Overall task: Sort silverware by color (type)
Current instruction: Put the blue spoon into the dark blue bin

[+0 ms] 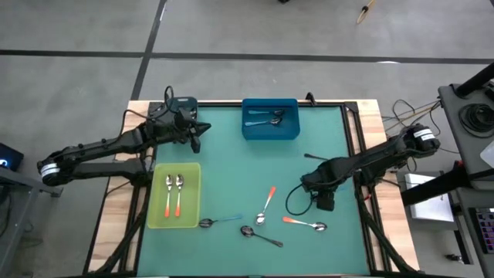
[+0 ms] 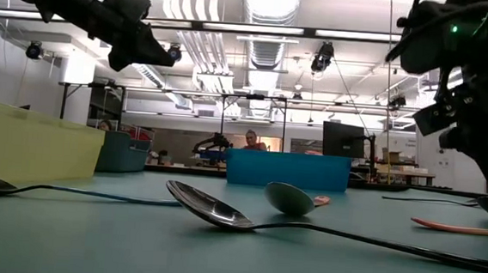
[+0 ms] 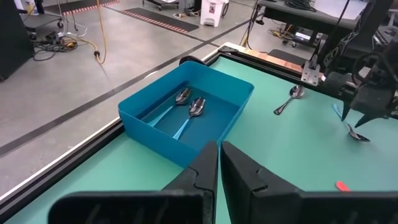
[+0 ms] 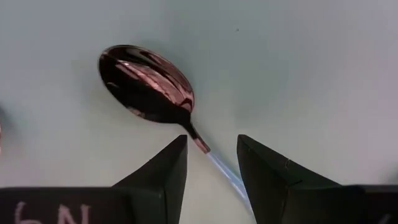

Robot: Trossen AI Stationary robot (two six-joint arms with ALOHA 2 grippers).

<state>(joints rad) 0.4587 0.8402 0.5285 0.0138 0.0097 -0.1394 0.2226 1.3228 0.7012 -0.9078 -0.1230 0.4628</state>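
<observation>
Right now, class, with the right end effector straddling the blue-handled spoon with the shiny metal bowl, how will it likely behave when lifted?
The blue-handled, metal-bowled spoon looks stiff and light. Its thin handle lies flat on the green table and may slip from the right end effector. Gripped near the neck, the bowl probably dips.

**A robotics lab in an open industrial hall**

Exposed ducts [image 2: 266, 5] and strip lights run along the high ceiling. The concrete floor [image 3: 74, 81] carries loose cables and taped lines. Far workbenches hold a monitor [image 2: 343, 139], and a person [image 2: 251, 140] sits there. The green table [image 1: 324, 139] stands in a black frame.
</observation>
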